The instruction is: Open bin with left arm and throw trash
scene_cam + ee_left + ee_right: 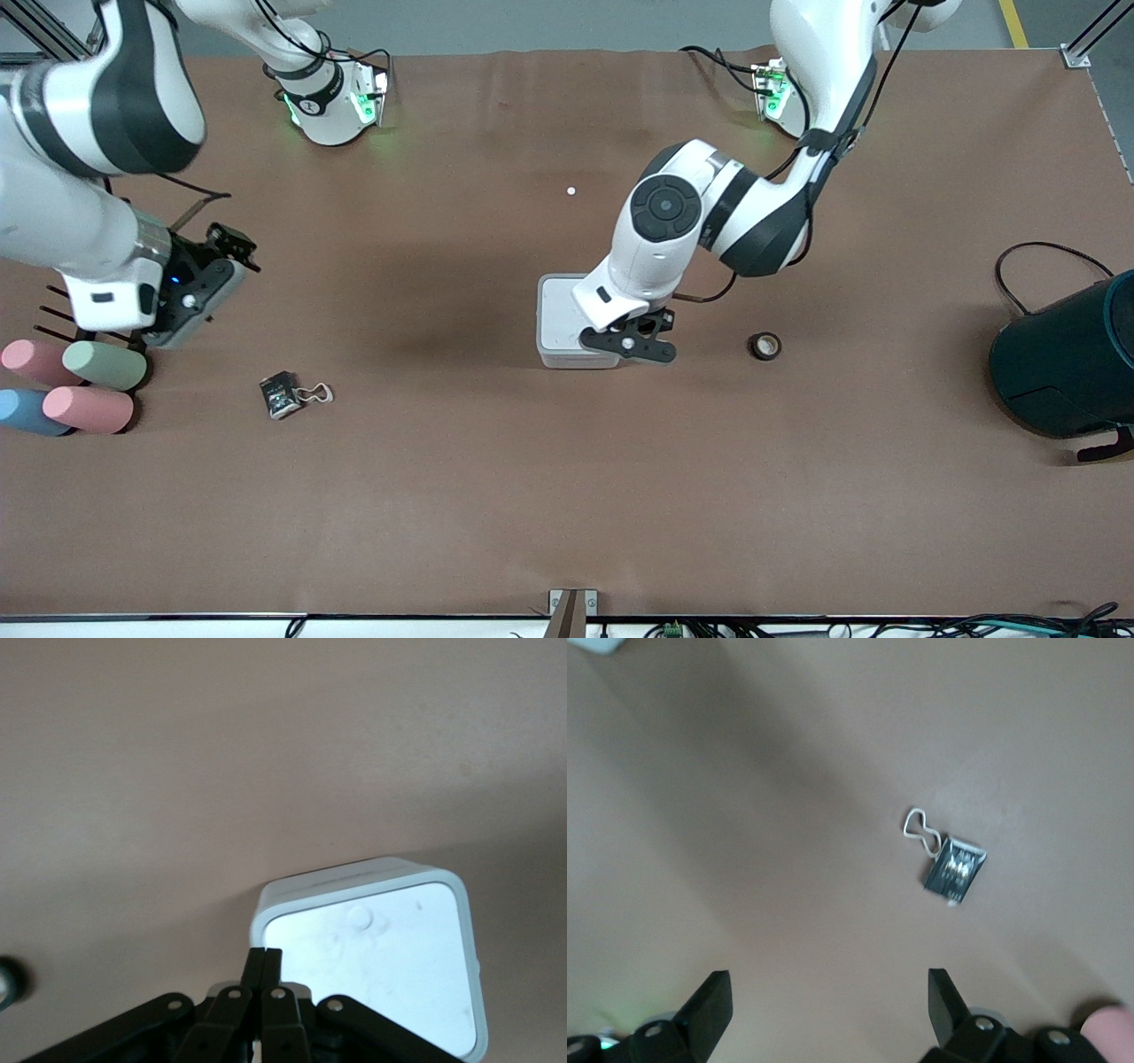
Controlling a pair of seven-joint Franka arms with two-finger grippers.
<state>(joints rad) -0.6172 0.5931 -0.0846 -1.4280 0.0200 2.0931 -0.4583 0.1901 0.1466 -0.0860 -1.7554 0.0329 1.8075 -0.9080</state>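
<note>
In the front view lies the black packet (282,394) with its beige loop, flat on the table (567,496) beside the pastel cylinders (89,381) at my right arm's end, and in my right wrist view that packet (954,871) sits out ahead of my spread fingertips (713,1003), well apart from them. My right gripper (199,288) hangs above the table close to those cylinders, jaws wide and holding nothing, on the move. My left gripper (631,341) is down at the bin (560,323), at the edge facing my left arm's end of the table; its fingers (263,970) are pressed together on nothing, tips at the rim of the white lid (381,966), though I cannot tell whether they touch it. That lid lies flat and closed. The tape ring (765,346) rests on the table just past my left fingers, toward the dark teal cylinder (1067,363). I judge the opening step is in hand and barely begun. Next I need to catch my joined fingertips under the lid's lip and lift it about its hinge without shoving the light bin across the table; then my right fingers can drop over the packet and close on it.
</note>
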